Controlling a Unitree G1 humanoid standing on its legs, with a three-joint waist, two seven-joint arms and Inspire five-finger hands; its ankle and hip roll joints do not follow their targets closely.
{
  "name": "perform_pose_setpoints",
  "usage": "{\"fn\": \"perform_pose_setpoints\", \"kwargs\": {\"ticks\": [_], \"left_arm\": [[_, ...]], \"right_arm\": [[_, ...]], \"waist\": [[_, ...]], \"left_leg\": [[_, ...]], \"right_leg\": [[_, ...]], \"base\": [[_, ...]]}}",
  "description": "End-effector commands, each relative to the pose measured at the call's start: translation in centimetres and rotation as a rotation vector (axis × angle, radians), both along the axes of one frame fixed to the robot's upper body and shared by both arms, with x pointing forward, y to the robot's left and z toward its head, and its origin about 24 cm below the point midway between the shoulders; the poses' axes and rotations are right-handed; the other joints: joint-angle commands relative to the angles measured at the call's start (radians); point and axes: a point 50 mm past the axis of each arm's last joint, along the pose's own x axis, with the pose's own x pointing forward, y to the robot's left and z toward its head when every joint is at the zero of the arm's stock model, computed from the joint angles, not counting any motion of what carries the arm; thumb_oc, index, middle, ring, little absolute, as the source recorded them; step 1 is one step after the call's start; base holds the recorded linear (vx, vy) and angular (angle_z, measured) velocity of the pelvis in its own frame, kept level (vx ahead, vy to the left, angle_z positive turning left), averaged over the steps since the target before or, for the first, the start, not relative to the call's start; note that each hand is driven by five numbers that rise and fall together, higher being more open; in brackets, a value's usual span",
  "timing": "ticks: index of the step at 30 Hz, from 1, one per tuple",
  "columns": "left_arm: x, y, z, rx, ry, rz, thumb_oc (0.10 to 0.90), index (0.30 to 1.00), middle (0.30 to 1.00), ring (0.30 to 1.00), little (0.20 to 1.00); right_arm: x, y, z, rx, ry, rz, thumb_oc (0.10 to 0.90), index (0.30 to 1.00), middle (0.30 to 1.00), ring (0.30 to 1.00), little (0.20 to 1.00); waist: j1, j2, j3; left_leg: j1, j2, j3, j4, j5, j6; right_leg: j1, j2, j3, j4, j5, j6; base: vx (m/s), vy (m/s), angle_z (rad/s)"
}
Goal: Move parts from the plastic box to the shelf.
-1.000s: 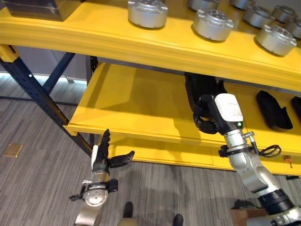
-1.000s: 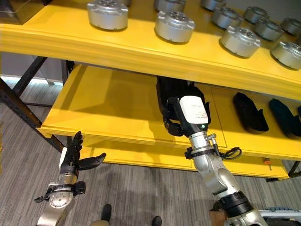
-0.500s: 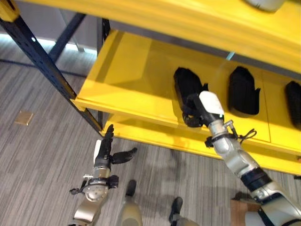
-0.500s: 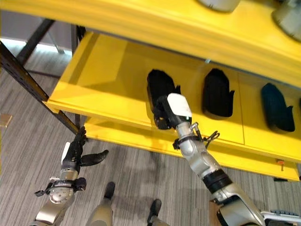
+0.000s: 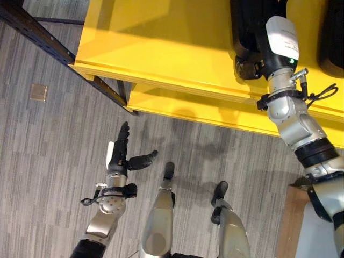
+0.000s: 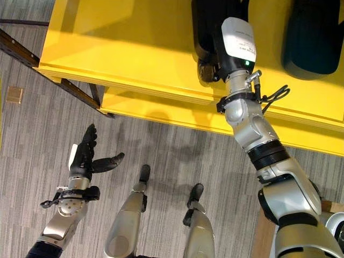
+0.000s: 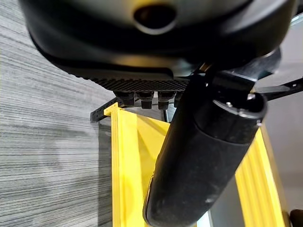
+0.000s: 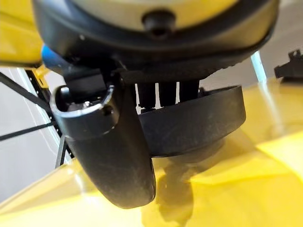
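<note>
Fingers straight & spread on left hand (image 5: 117, 161), hovering low over grey wood-grain floor (image 5: 43, 156). Farther up, right hand (image 6: 210, 69) is at 1 black rounded part (image 6: 207, 21) lying on glossy yellow shelf (image 6: 134, 48); its fingers are closed. 2nd dark part (image 6: 314, 37) lies farther right.

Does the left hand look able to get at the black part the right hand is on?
Probably not: the left hand hangs open over the floor, below the yellow shelf, while the black part lies well across it.
</note>
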Motion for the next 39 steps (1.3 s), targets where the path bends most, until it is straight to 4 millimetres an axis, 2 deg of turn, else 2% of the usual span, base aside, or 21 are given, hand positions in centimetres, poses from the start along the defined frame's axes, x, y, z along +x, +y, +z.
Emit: {"fn": "perform_pose_setpoints", "kwargs": {"ticks": [1,10,26,39], "left_arm": [[-0.6,-0.5,2.9,0.002,-0.185,-0.051,0.900,1.000,1.000,1.000,1.000],[-0.4,-0.5,3.3,0.002,-0.200,-0.050,0.900,1.000,1.000,1.000,1.000],[-0.4,-0.4,3.7,-0.007,-0.219,-0.044,0.900,1.000,1.000,1.000,1.000],[-0.5,-0.2,3.7,-0.017,-0.219,-0.030,0.900,1.000,1.000,1.000,1.000]], "right_arm": [[-2.1,0.4,7.3,0.051,-0.307,0.034,0.400,0.300,0.300,0.300,0.300],[-1.9,0.6,7.1,0.035,-0.289,0.032,0.400,0.300,0.300,0.300,0.300],[-0.9,2.5,6.7,0.097,-0.245,0.082,0.400,0.300,0.300,0.300,0.300],[-0.3,2.5,6.0,0.140,-0.210,0.076,0.400,0.300,0.300,0.300,0.300]], "waist": [[-0.018,-0.007,-0.109],[-0.021,-0.007,-0.106],[0.019,-0.015,-0.104],[0.034,-0.020,-0.103]], "left_leg": [[-0.022,0.038,0.059,0.071,-0.058,-0.005],[-0.029,0.025,0.051,0.077,-0.065,0.003],[-0.050,-0.001,0.019,0.071,-0.062,0.013],[-0.058,-0.011,0.007,0.070,-0.063,0.018]], "right_leg": [[0.022,-0.060,0.001,0.057,-0.030,0.036],[0.034,-0.062,-0.011,0.052,-0.034,0.035],[0.071,-0.066,-0.059,0.023,-0.026,0.037],[0.087,-0.069,-0.077,0.008,-0.027,0.038]], "base": [[0.00,0.000,0.00],[0.00,0.000,0.00],[0.02,-0.009,0.06],[0.02,-0.002,0.06]]}}
